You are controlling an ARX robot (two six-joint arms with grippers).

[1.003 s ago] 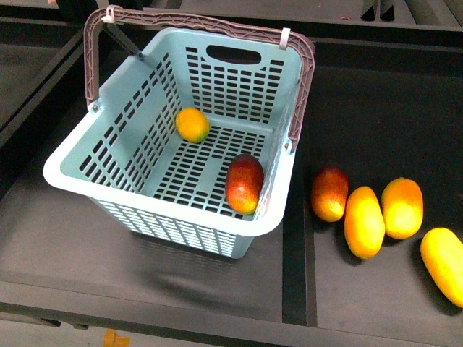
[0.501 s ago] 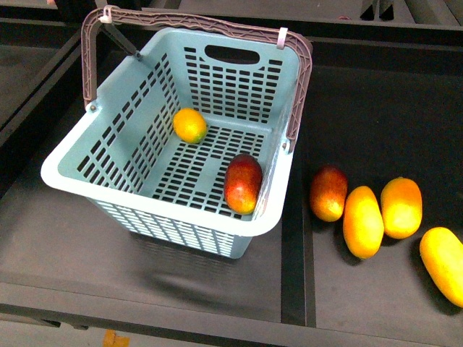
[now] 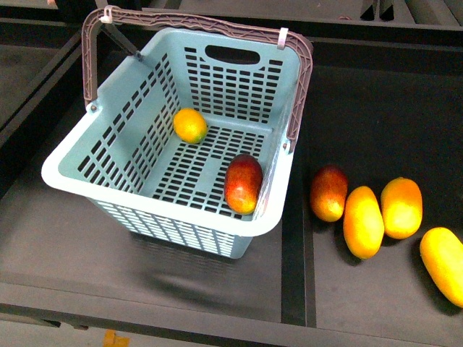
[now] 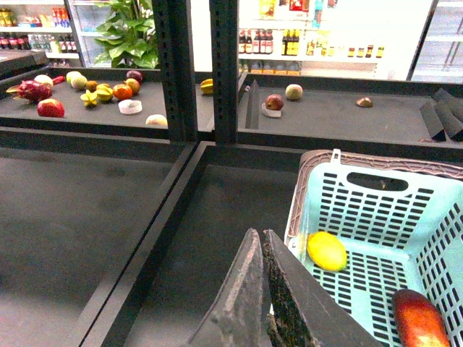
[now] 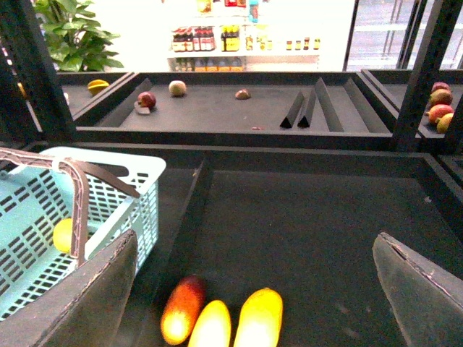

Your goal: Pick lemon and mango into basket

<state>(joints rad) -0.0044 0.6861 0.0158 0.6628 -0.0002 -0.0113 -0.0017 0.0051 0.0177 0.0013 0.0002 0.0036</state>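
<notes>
We see lemon (image 3: 190,124) and mango (image 3: 243,183) in the basket (image 3: 72,176) — nothing left — left claw (image 4: 262,246) clenched, right claw (image 5: 253,289) released, both empty.

No readable text; distant shelf bottles (image 4: 271,42) possibly labelled, too blurred.

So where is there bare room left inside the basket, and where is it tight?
The basket floor is bare along its left side and front left corner, and between the lemon and the mango. It is tight at the right wall, where the mango lies close against it.
</notes>
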